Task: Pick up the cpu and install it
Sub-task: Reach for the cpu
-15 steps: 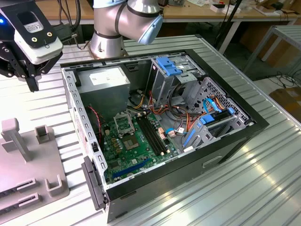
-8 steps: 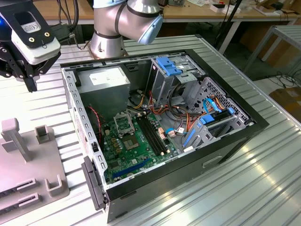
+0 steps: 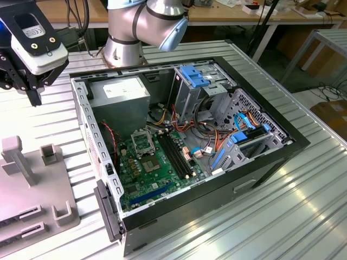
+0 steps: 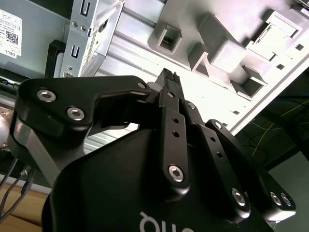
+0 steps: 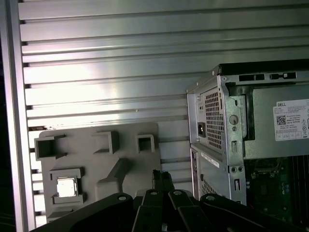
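The cpu (image 5: pixel 66 187), a small pale silver square, lies flat in a square recess of the grey fixture plate (image 5: pixel 130 164) in the first wrist view. My gripper (image 5: pixel 161 180) hangs above the plate, off to one side of the cpu, fingers shut together with nothing between them. In the exterior view the gripper (image 3: pixel 36 97) is high at the left, over the slatted table between the fixture plate (image 3: pixel 32 195) and the open computer case (image 3: pixel 81 108). The silver-framed socket (image 3: pixel 142 143) sits on the green motherboard inside the case. The fingertips (image 4: pixel 168 76) point at the plate.
The case's grey power supply (image 3: pixel 120 97), blue drive brackets (image 3: pixel 196 76) and bundled cables (image 3: pixel 217 141) crowd its far side. Upright pegs and slots (image 3: pixel 50 154) rise from the fixture plate. The arm's base (image 3: pixel 127 43) stands behind the case. The ribbed aluminium table (image 3: pixel 260 216) surrounds everything.
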